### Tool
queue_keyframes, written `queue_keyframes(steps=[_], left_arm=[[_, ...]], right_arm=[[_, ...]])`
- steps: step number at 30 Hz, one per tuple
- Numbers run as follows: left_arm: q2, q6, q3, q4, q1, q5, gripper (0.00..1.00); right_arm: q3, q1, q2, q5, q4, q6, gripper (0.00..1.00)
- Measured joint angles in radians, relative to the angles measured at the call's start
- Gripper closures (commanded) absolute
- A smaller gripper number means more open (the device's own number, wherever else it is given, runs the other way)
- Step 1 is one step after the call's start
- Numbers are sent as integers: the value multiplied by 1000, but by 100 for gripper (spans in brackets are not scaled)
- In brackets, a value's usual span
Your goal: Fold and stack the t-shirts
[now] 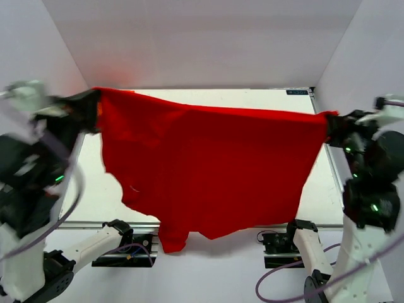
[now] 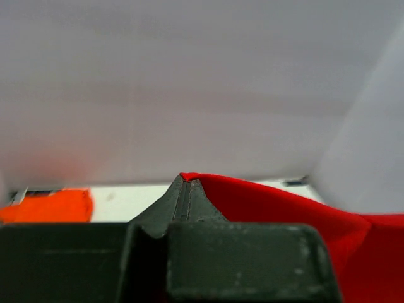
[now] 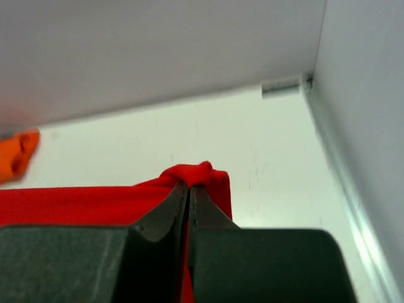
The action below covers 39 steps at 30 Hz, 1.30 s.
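The red t-shirt (image 1: 208,170) hangs in the air above the table (image 1: 95,189), spread as a sheet between both arms. The left gripper (image 1: 93,108) is clamped on the upper corner at the shirt's 9 o'clock, and the right gripper (image 1: 329,124) is clamped on the opposite corner at 3 o'clock. Each wrist view shows red cloth pinched between closed tips. The stretched upper edge, which is the long axis, runs 9 to 3. The loose body drapes toward 6 o'clock, past the near table edge.

Neither arm is nearer – the hold is two-sided.

The orange t-shirt (image 2: 53,205) lies on the table at 9 o'clock of the left fingertips, well apart, and is hidden in the top view.

Judgement: laying the sheet flat calls for both arms to lower together, clear of the orange t-shirt
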Motion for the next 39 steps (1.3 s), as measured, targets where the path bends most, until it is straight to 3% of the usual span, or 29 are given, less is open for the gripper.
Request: queue_keyframes(steps=[8, 18, 23, 30, 39], left_arm=[[178, 43, -394, 230, 10, -208, 100], [583, 53, -460, 446, 67, -303, 100], [802, 42, -386, 484, 150, -254, 100], [1128, 18, -143, 489, 249, -97, 100], [1390, 6, 119, 422, 311, 93, 100]], right_arm=[[-416, 0, 110, -82, 180, 3, 100], [-471, 0, 472, -146, 422, -4, 100], [-339, 5, 738, -159, 465, -23, 100], [-75, 32, 1031, -139, 472, -63, 100], [244, 83, 1336, -24, 413, -91, 100]])
